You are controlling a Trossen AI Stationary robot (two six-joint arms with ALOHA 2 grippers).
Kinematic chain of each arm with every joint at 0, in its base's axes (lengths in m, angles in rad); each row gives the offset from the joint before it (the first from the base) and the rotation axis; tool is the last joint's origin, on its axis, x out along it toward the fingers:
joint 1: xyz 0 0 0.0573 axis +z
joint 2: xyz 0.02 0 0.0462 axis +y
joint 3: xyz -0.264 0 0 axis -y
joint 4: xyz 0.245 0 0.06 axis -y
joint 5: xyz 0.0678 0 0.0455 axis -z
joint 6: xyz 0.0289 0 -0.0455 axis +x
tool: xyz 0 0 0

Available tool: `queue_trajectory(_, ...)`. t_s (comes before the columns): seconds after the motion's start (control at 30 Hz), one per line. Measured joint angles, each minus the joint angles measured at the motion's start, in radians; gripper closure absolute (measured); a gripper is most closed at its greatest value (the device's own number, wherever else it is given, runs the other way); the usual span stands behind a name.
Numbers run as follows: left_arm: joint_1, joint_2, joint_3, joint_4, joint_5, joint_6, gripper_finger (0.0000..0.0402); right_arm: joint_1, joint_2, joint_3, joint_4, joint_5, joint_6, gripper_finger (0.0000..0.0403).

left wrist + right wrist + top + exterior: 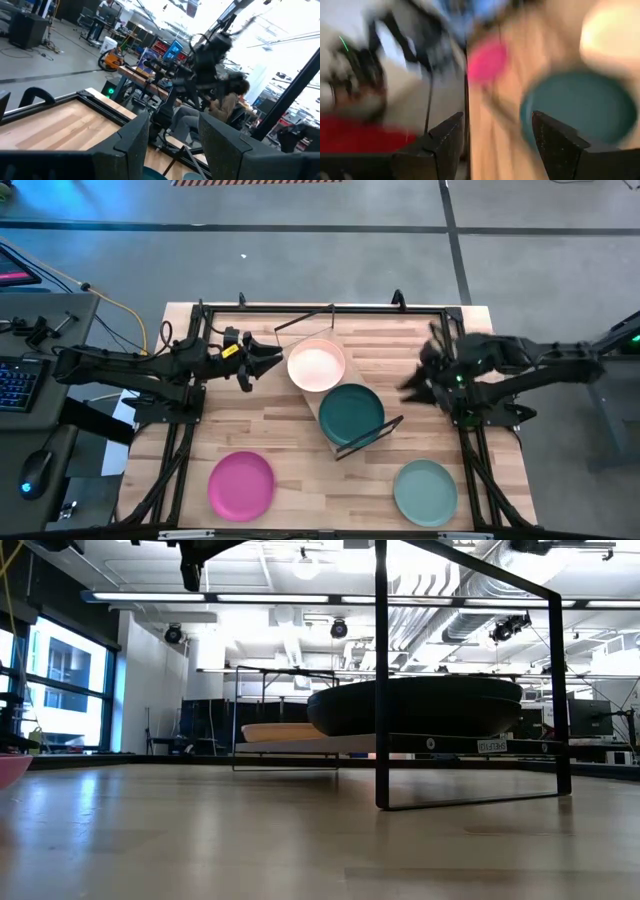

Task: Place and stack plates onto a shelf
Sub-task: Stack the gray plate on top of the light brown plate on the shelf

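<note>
Two plates shelved: the cream plate (317, 366) and the dark teal plate (351, 411) lie side by side on the shelf (325, 405), which sits aslant mid-table; no stack is visible yet.
Nearest, front edge: the magenta plate (241, 484) and the sage-green plate (425, 491) lie loose on the tabletop (280, 440), well apart from each other and clear of the shelf.
Mid-table, low view: the teal plate (415, 705) rests on the board inside the black frame, with the cream one (280, 731) behind it.
Left gripper (270, 360): hovers just beside the cream plate, fingers (132, 137) spread and holding nothing.
Right gripper (418, 385): hangs near the teal plate at the shelf's right end, fingers (555, 140) parted and empty.
Far rear: bare wood and the rig's black rail.
Step in hand: judged between placements, as both arms are empty.
Next move calls for: reaching to the front for a loose plate, pinching its rim, then centring it over a shelved plate before release.
Fifth plate: no charcoal one shows.
</note>
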Motion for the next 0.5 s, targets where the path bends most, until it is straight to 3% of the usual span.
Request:
queue_trajectory(0.1, 0.000, 0.000, 0.000, 0.000, -0.003, 0.000, 0.0241, 0.133, 0.078, 0.106, -0.273, -0.010, 0.102, 0.0187)
queue_trajectory(0.2, 0.000, 0.000, 0.000, 0.000, -0.003, -0.001, 0.0241, 0.264, 0.136, 0.120, -0.386, 0.017, 0.206, 0.0187)
queue_trajectory(0.5, 0.000, 0.000, 0.000, 0.000, -0.003, 0.008, 0.0241, 0.585, 0.259, -0.100, -0.330, 0.034, 0.442, 0.0187)
